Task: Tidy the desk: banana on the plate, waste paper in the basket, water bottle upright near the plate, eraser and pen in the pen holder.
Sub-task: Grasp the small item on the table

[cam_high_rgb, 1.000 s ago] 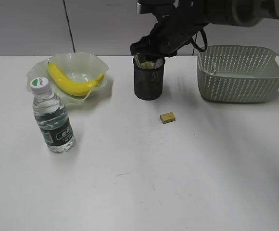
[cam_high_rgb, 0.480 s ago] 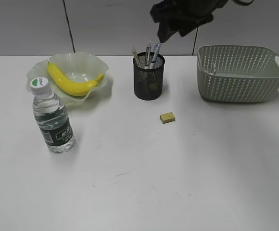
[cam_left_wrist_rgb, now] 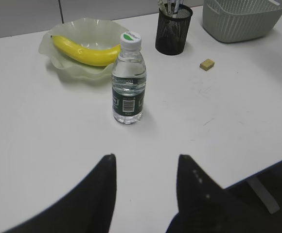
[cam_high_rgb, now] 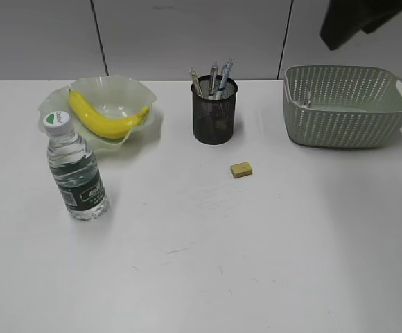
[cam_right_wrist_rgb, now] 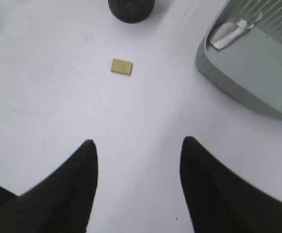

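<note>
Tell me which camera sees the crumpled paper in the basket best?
The right wrist view: it looks down into the basket, so the waste paper shows plainly. The exterior view catches only a pale scrap through the wall. The left wrist view shows the basket but no paper.

You had even, bright overhead light with soft, faint shadows; the right gripper (cam_right_wrist_rgb: 138,182) showed as a blurred silhouette, and the exterior view stayed sharp.
</note>
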